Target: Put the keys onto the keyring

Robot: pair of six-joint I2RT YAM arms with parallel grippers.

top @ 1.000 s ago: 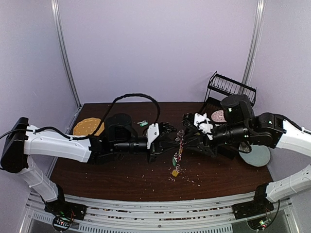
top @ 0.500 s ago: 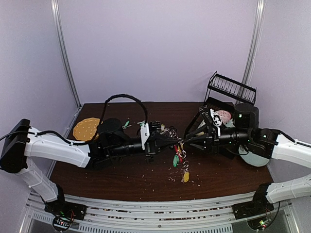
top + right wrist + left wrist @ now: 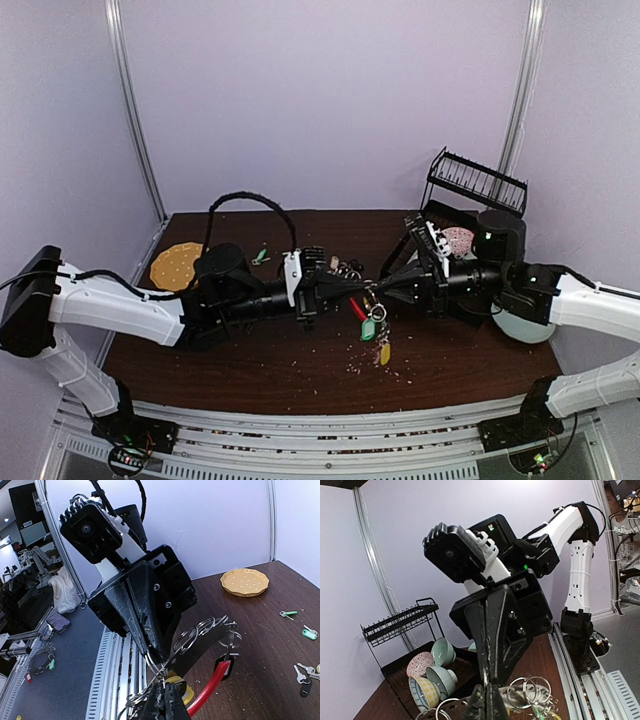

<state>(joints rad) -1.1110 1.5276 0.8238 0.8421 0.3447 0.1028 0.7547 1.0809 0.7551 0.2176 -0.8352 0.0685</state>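
Both claws, left claw [image 3: 351,290] and right claw [image 3: 380,291], are shut on the keyring [image 3: 357,308] above the desk [image 3: 250,362] middle; we judge it light, limp, slippery, so better pinch its stiff red arc [image 3: 211,689].

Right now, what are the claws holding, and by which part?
Both the left claw and right claw are shut on the keyring, pinching its upper end from opposite sides; the tagged keys dangle below.

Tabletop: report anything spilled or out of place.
Pale crumbs litter the dark table toward its front edge, like a spill. A green-tagged key lies alone toward the back.
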